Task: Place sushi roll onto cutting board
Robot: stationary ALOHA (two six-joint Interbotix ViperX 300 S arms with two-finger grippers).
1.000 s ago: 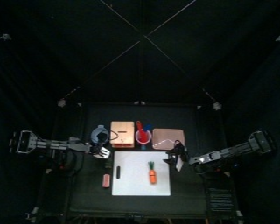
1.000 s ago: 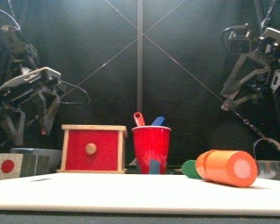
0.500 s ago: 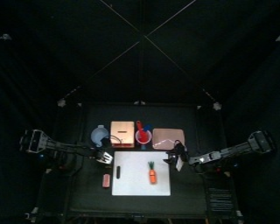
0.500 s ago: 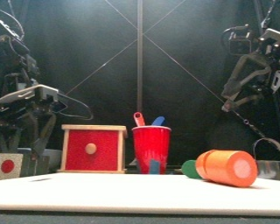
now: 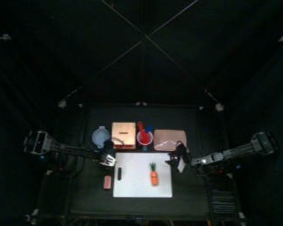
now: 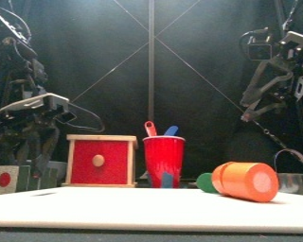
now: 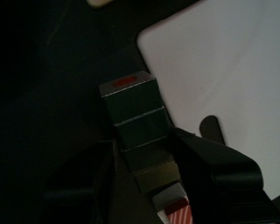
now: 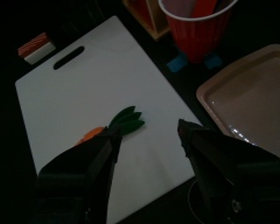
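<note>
The sushi roll (image 7: pixel 139 118), a dark green bar with a red and white end, lies on the black table just left of the white cutting board (image 5: pixel 144 179). It is hidden in the top view under my left gripper. My left gripper (image 7: pixel 154 140) is down over it with one jaw on each side, still apart from its flanks. In the front view the sushi roll (image 6: pixel 7 178) sits low at the far left under the left gripper (image 6: pixel 31 149). My right gripper (image 8: pixel 154 162) hangs open and empty above the board's right side.
An orange carrot (image 5: pixel 154 176) lies on the board. Behind the board stand a wooden box with a red front (image 6: pixel 99 161), a red cup (image 6: pixel 163 161) holding utensils, and a tan tray (image 8: pixel 257 86) at the back right.
My left arm has come down and moved slightly toward the front until its jaws straddle the sushi roll, and the jaws have narrowed a little. The right arm has not moved.
</note>
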